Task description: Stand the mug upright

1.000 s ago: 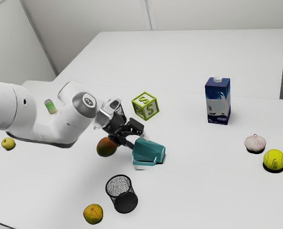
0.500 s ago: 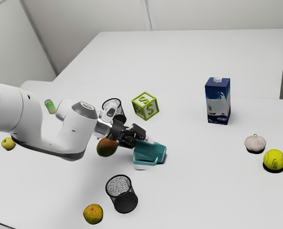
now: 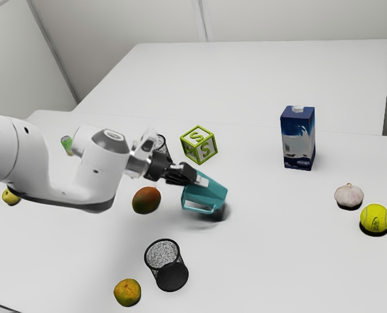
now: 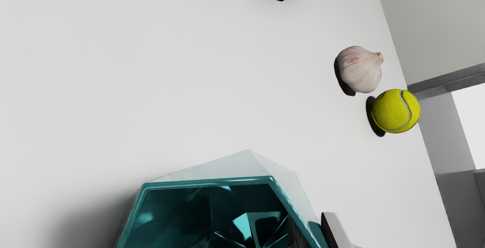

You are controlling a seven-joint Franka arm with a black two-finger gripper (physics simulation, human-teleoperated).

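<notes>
Pinching the wall of the teal mug (image 3: 207, 194) between them, the jaws of the black gripper (image 3: 200, 180) are closed as far as this wall permits. In the wrist view, one finger is outside the mug, beside the rim, and a dark part of the other is inside. The mug is tilted, not upright: its mouth faces the gripper, and its handle (image 3: 205, 209) is on the side toward the exterior camera. A soft shadow lies beneath it on the tabletop (image 3: 278, 261); I cannot tell whether some edge touches there.

Near the gripper, toward the exterior view's left, there is a mango (image 3: 146, 200). Behind the gripper stands a mesh cup (image 3: 160, 147), partly hidden, and just beside it is the green-framed letter cube (image 3: 198, 145). Nearer to the exterior camera are a second mesh cup (image 3: 167, 264) and a yellow-orange fruit (image 3: 127, 293).

Well apart, toward the exterior view's right, the blue carton (image 3: 297, 138) stands upright, and the garlic (image 3: 348, 195) lies near the tennis ball (image 3: 375, 218). At the exterior view's left, a green can (image 3: 66, 143) and a yellow fruit (image 3: 10, 197) are partly hidden by the white arm (image 3: 95, 173).
</notes>
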